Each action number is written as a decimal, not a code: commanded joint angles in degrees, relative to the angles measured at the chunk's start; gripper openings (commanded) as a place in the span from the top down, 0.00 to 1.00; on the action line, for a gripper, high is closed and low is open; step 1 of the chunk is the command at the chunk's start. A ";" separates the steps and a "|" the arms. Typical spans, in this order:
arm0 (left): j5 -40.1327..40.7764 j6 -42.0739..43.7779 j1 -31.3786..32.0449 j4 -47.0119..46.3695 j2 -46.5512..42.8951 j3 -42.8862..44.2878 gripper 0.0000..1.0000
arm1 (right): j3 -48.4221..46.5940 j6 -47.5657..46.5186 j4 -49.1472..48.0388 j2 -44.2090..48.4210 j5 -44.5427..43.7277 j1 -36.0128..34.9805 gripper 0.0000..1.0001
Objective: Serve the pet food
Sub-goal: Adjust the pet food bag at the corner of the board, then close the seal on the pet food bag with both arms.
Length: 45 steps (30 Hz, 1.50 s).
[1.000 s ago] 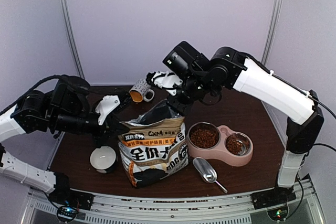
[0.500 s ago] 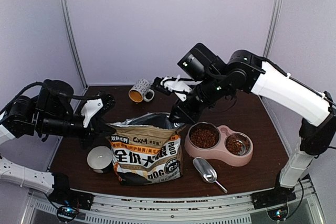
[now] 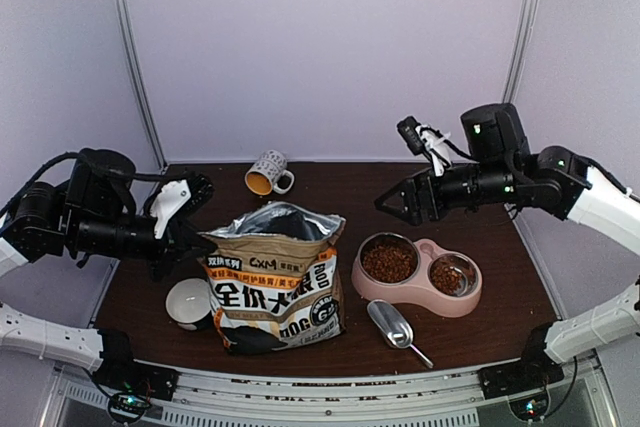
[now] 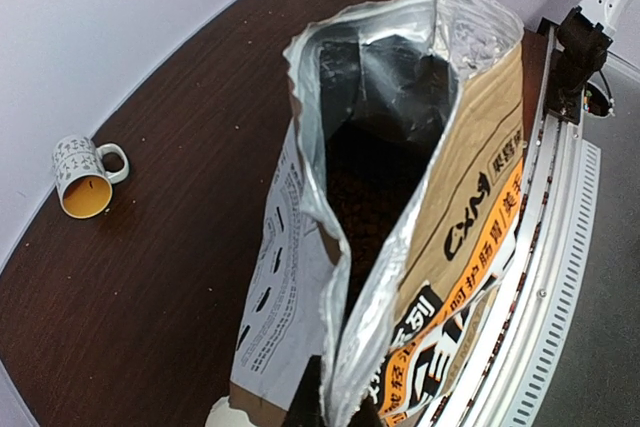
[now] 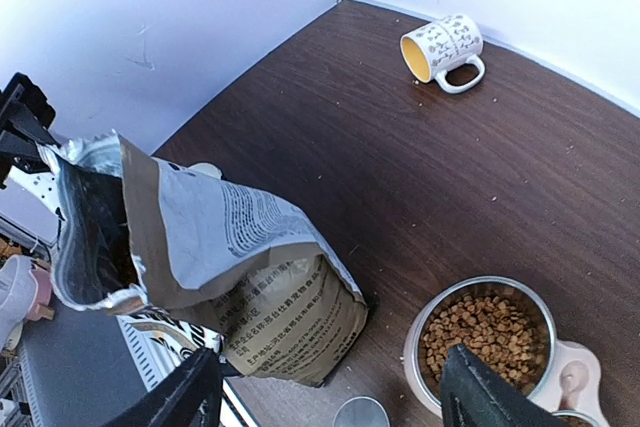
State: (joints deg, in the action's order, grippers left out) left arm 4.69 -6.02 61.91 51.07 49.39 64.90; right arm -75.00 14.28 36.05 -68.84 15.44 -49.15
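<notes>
Pet food (image 3: 388,262) lies in both steel cups of the pink double bowl (image 3: 427,246) on the surface, and more shows dark inside the open bag (image 3: 280,292). The left claw (image 3: 197,238) is pinched tight on the bag's upper edge. The right claw (image 3: 395,204) hangs spread wide near the bowl, holding nothing.

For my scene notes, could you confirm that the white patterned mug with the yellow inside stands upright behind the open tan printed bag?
Not quite: the white patterned mug with the yellow inside lies on its side behind the open tan printed bag, as the right wrist view shows.
</notes>
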 commanded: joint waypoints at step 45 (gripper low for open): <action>-10.59 -0.24 -14.54 -15.68 -1.54 0.62 1.00 | 28.32 0.87 -31.65 6.16 -3.40 -14.02 1.00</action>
State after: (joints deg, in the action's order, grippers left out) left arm -6.61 -6.52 49.52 47.68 49.12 63.20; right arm -48.45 13.91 2.26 -66.96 12.82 -63.46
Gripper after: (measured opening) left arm 0.024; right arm 0.008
